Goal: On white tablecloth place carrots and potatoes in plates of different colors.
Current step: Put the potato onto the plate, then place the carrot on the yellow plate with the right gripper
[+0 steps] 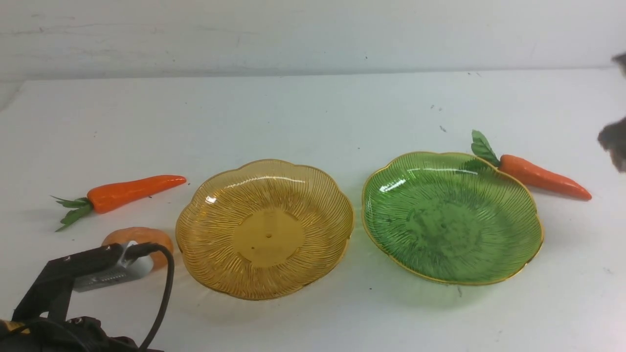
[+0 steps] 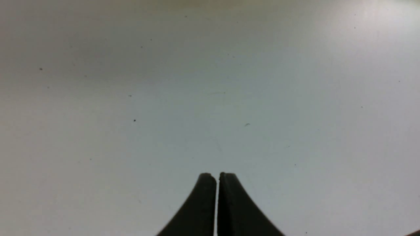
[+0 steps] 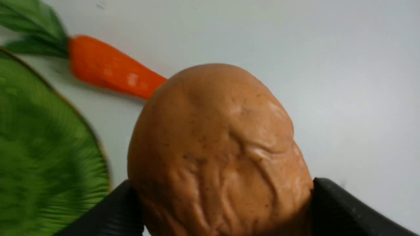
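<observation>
My right gripper [image 3: 223, 196] held a potato [image 3: 216, 137], one black finger pressed against each side of it, off at the 3 o'clock edge of the scene. Seen from that wrist, the potato hung over the cloth [image 1: 313, 112] just beside the green plate [image 1: 452, 217], and it hid the tip of the right carrot [image 1: 543, 177].

That carrot lay at 2 o'clock of the green plate, its leaves at the rim and its tip pointing toward 4 o'clock. The amber plate [image 1: 266, 230] sat at 9 o'clock of the green one, close to it but apart. Both plates held nothing.

The left carrot [image 1: 132, 191] lay at 10 o'clock of the amber plate. The other potato [image 1: 142, 234] sat at 9 o'clock of it, partly hidden behind my left wrist.

My left gripper [image 2: 218, 175] was closed tight, its fingers together over bare cloth and gripping nothing.
</observation>
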{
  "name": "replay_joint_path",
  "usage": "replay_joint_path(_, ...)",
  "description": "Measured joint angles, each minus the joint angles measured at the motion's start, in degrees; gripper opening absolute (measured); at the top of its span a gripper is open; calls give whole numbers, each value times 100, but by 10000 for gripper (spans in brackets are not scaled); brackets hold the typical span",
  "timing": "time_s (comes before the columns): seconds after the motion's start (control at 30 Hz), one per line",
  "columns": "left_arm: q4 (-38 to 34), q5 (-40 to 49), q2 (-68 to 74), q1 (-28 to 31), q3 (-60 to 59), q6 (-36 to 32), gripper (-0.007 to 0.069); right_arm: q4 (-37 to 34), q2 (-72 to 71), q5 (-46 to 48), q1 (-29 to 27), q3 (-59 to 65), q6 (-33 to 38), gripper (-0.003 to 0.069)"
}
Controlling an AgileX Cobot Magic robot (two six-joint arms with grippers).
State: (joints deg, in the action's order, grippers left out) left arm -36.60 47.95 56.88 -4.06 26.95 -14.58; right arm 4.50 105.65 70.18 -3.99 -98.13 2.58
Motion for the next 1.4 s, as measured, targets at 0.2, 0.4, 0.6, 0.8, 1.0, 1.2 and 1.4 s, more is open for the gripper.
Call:
replay_joint_path(0.2, 1, -43, 0, 0, 0, -14, -3, -2256, 167, -57, 698, 535, 966, 597)
replay_joint_path(0.4, 1, -43, 0, 0, 0, -42, -3, -1645, 909, -337, 1400, 684, 1083, 597)
replay_joint_path(0.6, 1, -48, 0, 0, 0, -50, -3, -1249, 1001, -467, 1494, 567, 1005, 675)
replay_joint_path(0.8, 1, -48, 0, 0, 0, -55, -3, -743, 1001, -452, 1499, 234, 888, 691)
replay_joint_path(1.0, 1, -48, 0, 0, 0, -55, -3, -123, 1039, -451, 1493, 6, 949, 601)
replay_joint_path(1.2, 1, -48, 0, 0, 0, -55, -3, 800, 1459, -457, 922, -407, 974, 54)
replay_joint_path(1.4, 1, -48, 0, 0, 0, -55, -3, 613, 1712, -503, 566, -434, 1110, 59)
